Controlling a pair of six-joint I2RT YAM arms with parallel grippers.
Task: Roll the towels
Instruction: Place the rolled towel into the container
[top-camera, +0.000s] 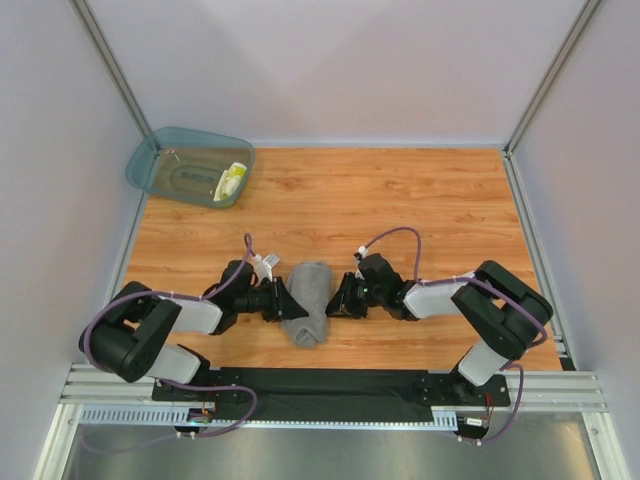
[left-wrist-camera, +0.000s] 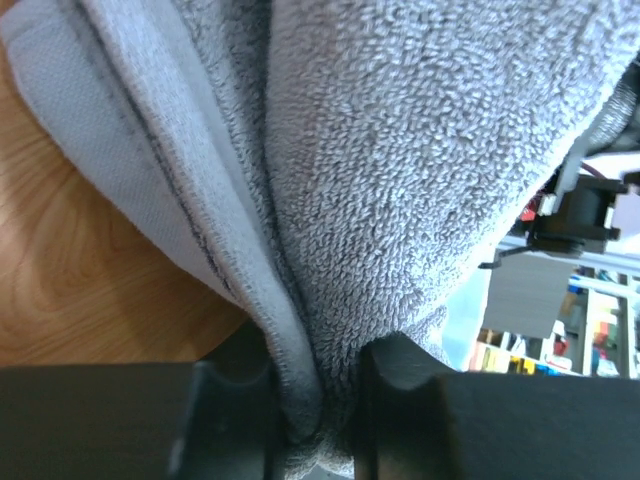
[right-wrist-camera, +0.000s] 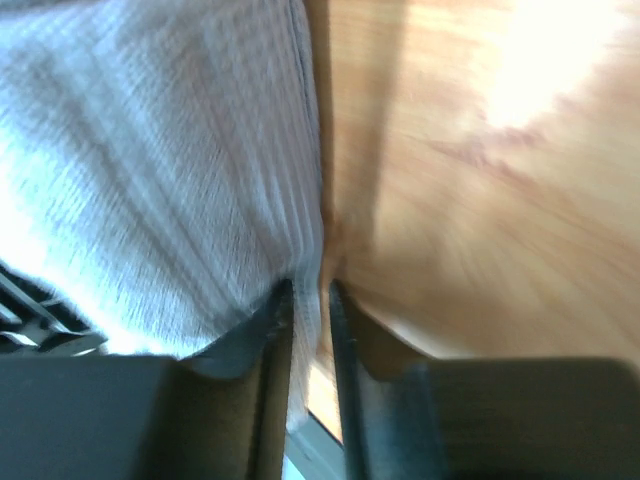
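From the top camera, a translucent teal tub (top-camera: 190, 165) with rounded corners sits at the far left corner of the wood-grain table (top-camera: 420, 200). In it, against its right wall, lies the small yellow-and-white cloth (top-camera: 232, 181). The grey towel (top-camera: 310, 300) is a thick, soft bundle lying near the front edge, running near to far between the two arms. The left gripper (top-camera: 285, 301) meets its left side and the right gripper (top-camera: 341, 298) its right side.

In the left wrist view, the left gripper (left-wrist-camera: 315, 400) is clamped on a gathered fold of the grey towel (left-wrist-camera: 420, 160). The black fingers (left-wrist-camera: 400, 385) squeeze the cloth between them. The pile is looped terry, and a flat woven hem band (left-wrist-camera: 90, 130) runs along the left, over the table (left-wrist-camera: 70, 290).

The right wrist view is blurred. The right gripper (right-wrist-camera: 308, 305) has its jaws narrowed to a thin slit. The edge of the grey towel (right-wrist-camera: 150, 170) runs down to that slit, above the table (right-wrist-camera: 480, 200). Whether the cloth is actually pinched there, I cannot tell.
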